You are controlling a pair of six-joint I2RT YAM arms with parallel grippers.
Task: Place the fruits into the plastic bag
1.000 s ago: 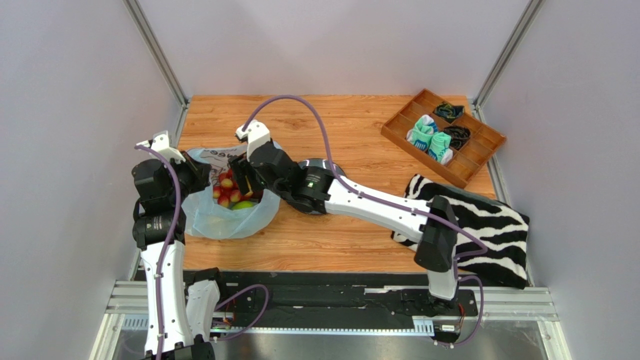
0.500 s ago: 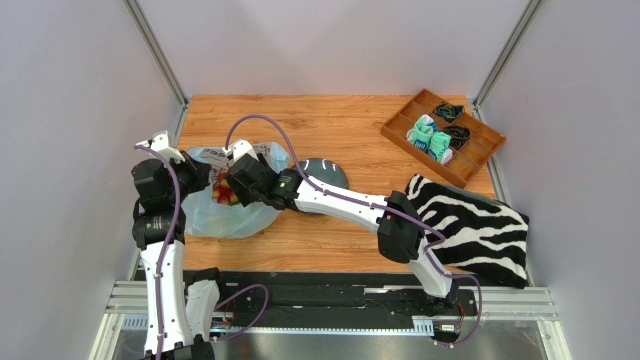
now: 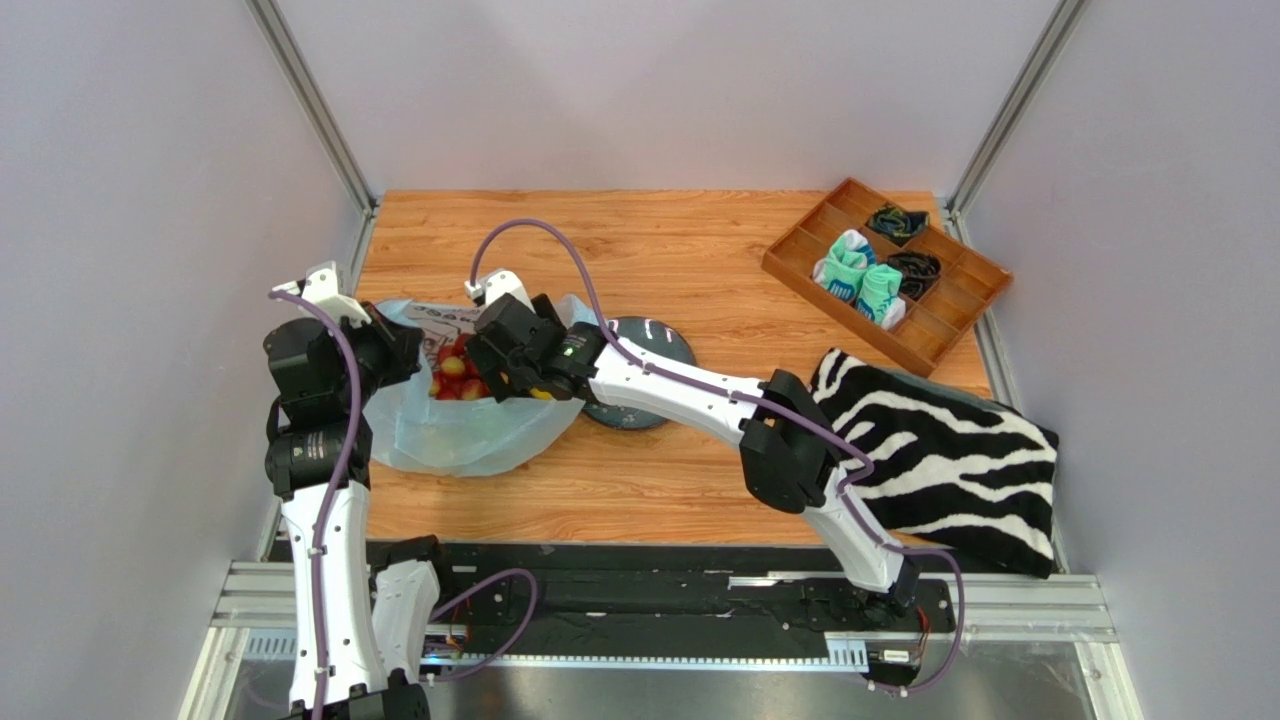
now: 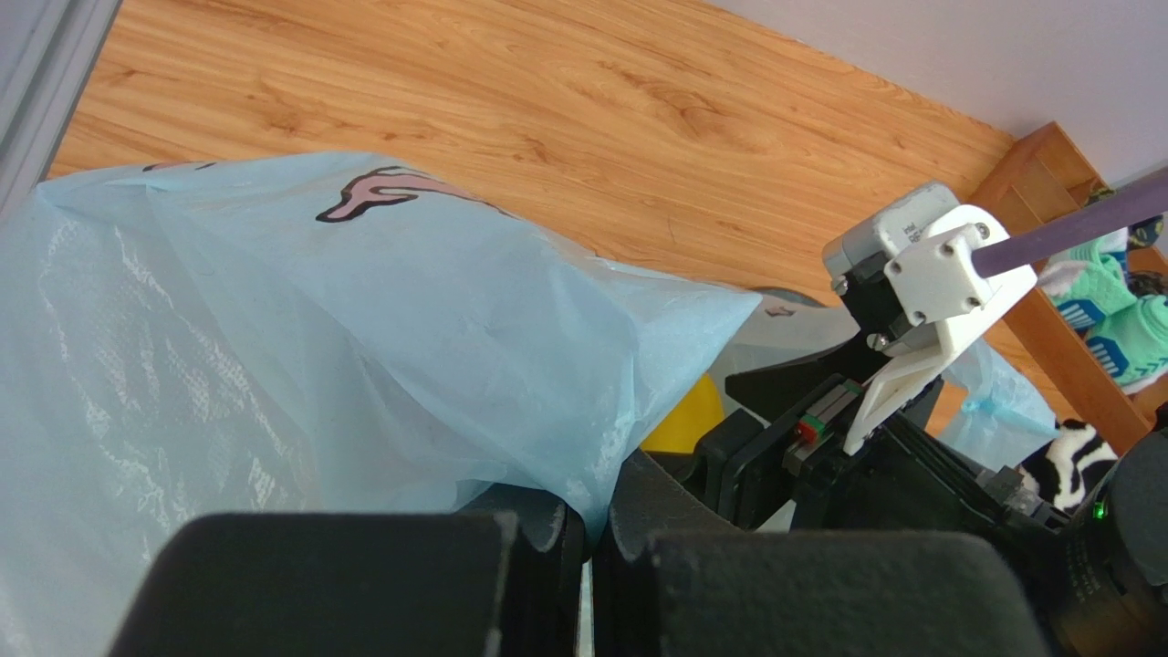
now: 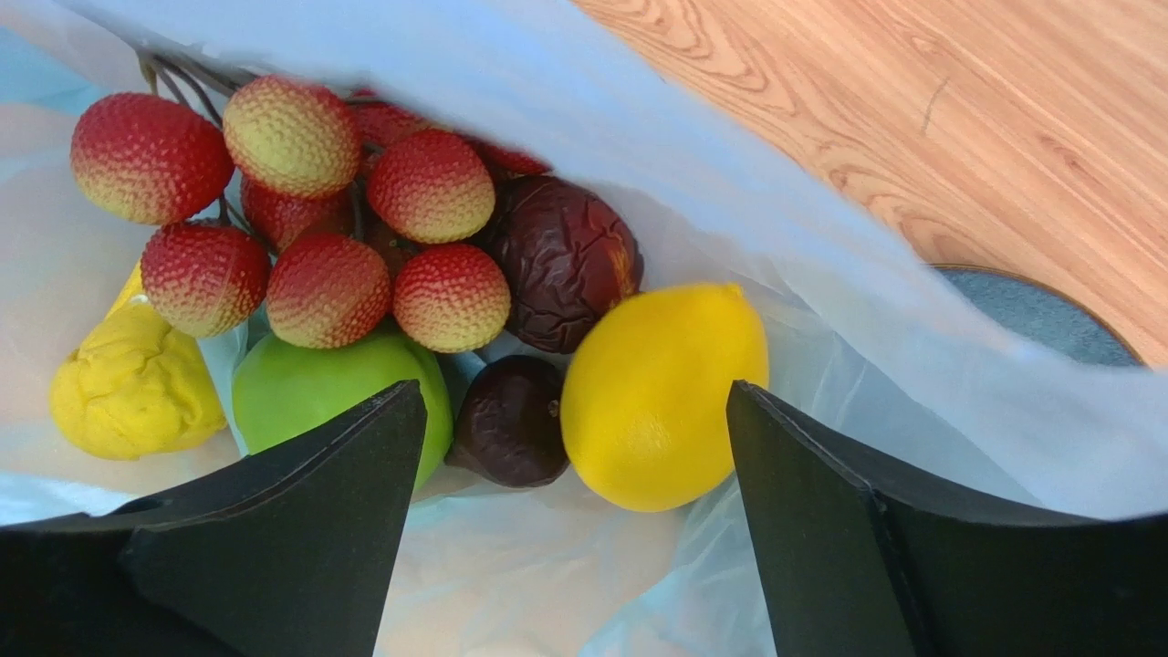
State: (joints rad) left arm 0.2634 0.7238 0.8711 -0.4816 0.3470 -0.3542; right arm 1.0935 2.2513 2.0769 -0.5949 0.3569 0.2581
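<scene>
1. A robot lab's test cell, not a home.
2. Plain grey walls (image 3: 150,300) and metal posts (image 3: 311,105) box in one table (image 3: 706,240).
3. The left arm (image 3: 323,495) and right arm (image 3: 676,398) are bolted to a rail (image 3: 646,608), cables (image 3: 541,233) showing.

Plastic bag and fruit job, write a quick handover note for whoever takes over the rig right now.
Left fingers: shut on the rim of the plastic bag, holding it open.
Right fingers: open above the fruit inside the bag, holding nothing.
Fruit: lemon, green apple, pear, two dark fruits and red bunch lie in the bag.
Done: no fruit shows outside the bag.
Left: withdraw the right arm, release the bag.
</scene>
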